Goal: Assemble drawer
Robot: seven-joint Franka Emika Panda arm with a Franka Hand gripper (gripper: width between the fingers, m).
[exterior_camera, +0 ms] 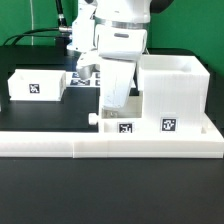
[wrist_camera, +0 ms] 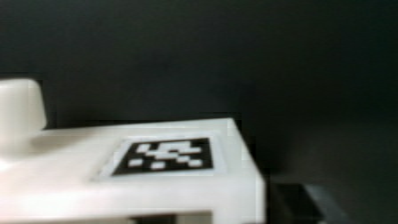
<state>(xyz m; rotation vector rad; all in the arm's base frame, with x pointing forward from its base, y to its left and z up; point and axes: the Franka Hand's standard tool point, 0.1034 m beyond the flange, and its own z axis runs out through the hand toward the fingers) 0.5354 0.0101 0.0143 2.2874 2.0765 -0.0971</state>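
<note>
The drawer's large hollow cube casing point(exterior_camera: 175, 92) stands at the exterior view's right, against the low wall. One small knobbed box point(exterior_camera: 122, 124) lies just left of it, with its knob point(exterior_camera: 93, 118) pointing to the exterior view's left. The second small box point(exterior_camera: 35, 85) sits apart at the far left. My gripper point(exterior_camera: 114, 104) reaches down onto the near box, and its fingertips are down inside the open box. The wrist view shows that box's tagged face point(wrist_camera: 166, 156) and knob point(wrist_camera: 15, 105) very close. No fingers show there.
The long low white L-shaped wall point(exterior_camera: 60, 146) runs along the front, with the casing and the near box behind it. The marker board point(exterior_camera: 86, 76) lies flat behind the arm. The table is black.
</note>
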